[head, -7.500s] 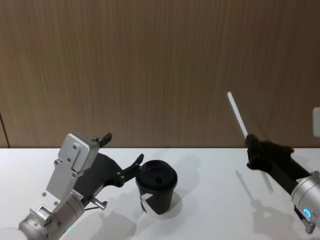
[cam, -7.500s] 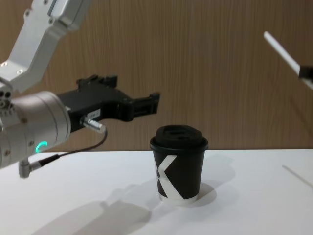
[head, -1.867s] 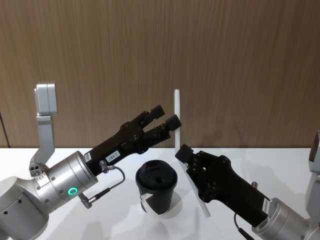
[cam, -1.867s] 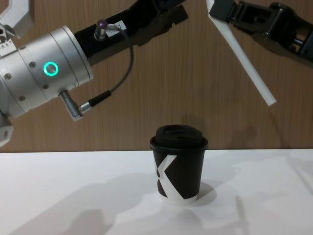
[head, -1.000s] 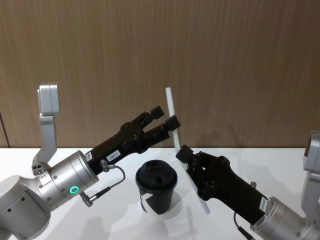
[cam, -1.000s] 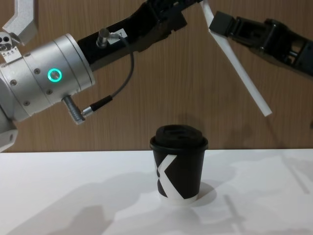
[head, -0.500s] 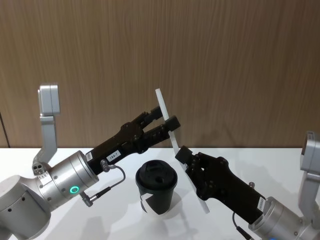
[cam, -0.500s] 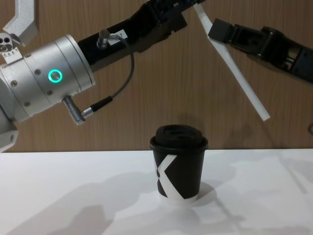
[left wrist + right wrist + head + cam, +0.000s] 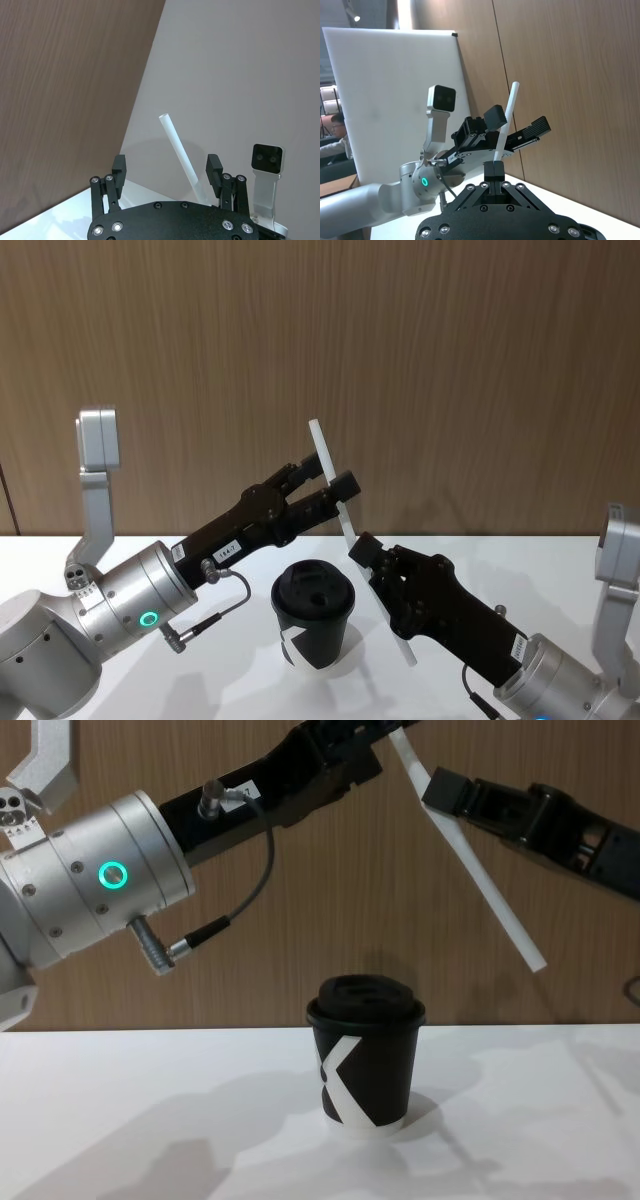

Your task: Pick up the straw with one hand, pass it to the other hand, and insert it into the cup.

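Right tool: my all-black right tool [image 9: 362, 546] has its fingers pressed together on the straw [image 9: 322, 447]. It pinches around the middle, and a long length hangs out underneath.
Left tool: my left tool [image 9: 331, 474], the one on the silver wrist with the green ring, is spread wide. One finger stands on each side of the straw's upper part. In the left wrist view the straw runs up between the fingers, closer to one of them, and I cannot tell whether it brushes that pad.
Straw position: it is held in the air, tilted, just above and beside the cup [image 9: 314, 620], with its top leaning toward my left side.
Cup: it stands upright on the table [image 9: 480, 560] with its lid on, below both tools and touched by neither.
Step in hand: I judge this is the handover, with the receiving fingers in place but not yet closed.
Handling: the straw looks very light and fairly stiff, but thin-walled and smooth. It should slip or swivel in a loose pinch and flatten under a hard one.
Where to hold: I would close the left tool squarely on the upper part, well clear of the right tool's fingers. That leaves the lower length free to go through the lid.
Risk: if the right tool lets go before the left has a firm hold, the straw drops or tilts.
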Controlling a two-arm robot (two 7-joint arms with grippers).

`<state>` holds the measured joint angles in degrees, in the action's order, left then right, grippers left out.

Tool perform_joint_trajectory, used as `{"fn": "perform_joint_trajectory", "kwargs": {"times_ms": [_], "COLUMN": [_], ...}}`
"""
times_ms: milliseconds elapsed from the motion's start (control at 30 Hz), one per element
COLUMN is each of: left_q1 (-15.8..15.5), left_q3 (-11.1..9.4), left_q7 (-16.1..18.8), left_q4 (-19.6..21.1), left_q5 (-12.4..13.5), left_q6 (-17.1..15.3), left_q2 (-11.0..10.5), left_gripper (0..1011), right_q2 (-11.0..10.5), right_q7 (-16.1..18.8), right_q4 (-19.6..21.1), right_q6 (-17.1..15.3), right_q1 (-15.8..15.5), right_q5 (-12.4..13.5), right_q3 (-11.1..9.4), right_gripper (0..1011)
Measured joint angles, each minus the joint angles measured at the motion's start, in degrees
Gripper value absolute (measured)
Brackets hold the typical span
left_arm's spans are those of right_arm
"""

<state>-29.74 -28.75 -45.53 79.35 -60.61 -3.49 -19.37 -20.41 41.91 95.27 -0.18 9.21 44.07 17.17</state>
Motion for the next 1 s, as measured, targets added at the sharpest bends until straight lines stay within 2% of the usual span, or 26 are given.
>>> {"fn": "perform_joint_trajectory", "kwargs": {"times_ms": [567, 1000], "left_q1": [0.0, 0.0], "left_q3": [0.0, 0.0], "left_q7": [0.0, 0.0], "left_q4": [0.0, 0.0], "left_q5": [0.0, 0.0], "left_q6": [0.0, 0.0], "left_q2": [0.0, 0.0], "left_gripper": [1001, 1002], "right_q2": [0.0, 0.6], "right_q7": [-1.4, -2.0], "right_q4": [-1.2, -4.7], "right_q6": [1.1, 2.0], "right_q1": [0.5, 3.0], "right_q5": [0.1, -0.2], "right_q3": [0.5, 1.5], "right_gripper": [0, 0]}}
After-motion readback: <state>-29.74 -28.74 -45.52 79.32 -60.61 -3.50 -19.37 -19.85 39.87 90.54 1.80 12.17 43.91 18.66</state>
